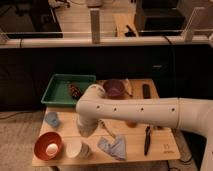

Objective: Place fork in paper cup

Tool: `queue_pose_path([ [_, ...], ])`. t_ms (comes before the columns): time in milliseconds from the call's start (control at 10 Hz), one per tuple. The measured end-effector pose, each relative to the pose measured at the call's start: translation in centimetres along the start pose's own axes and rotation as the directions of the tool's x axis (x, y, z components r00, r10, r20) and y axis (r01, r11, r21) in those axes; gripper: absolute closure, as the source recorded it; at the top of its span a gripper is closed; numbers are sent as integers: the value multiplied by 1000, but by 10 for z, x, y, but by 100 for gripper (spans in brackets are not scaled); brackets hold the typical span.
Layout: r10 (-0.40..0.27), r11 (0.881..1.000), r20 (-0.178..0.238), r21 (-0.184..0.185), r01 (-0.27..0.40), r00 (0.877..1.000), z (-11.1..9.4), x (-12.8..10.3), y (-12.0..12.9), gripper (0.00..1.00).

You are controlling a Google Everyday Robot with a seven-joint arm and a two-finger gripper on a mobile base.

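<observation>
The white paper cup (76, 148) lies on its side at the table's front left, between the orange bowl and the blue cloth. My gripper (84, 131) hangs from the thick white arm (135, 110) just above and slightly right of the cup. A thin pale fork (106, 133) shows as a slanted line right of the gripper, running toward the blue cloth (113, 147). I cannot tell whether the gripper holds it.
An orange bowl (48, 146) with a white object inside sits at the front left. A green tray (60, 85) and a purple bowl (114, 88) stand at the back. A black-handled utensil (147, 140) lies at the right. A small blue object (51, 119) is at the left edge.
</observation>
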Motion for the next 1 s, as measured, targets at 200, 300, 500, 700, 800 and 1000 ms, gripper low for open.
queue_pose_path([
  [200, 12, 1000, -42, -13, -12, 999, -7, 1, 1, 64],
  [300, 16, 1000, -47, -14, -17, 999, -9, 1, 1, 56],
  [500, 15, 1000, -49, -15, -16, 999, -9, 1, 1, 33],
  [700, 15, 1000, -48, -15, -16, 999, -9, 1, 1, 21],
  [800, 15, 1000, -48, -15, -16, 999, -9, 1, 1, 20],
  [1000, 16, 1000, -48, -16, -17, 999, -9, 1, 2, 20],
])
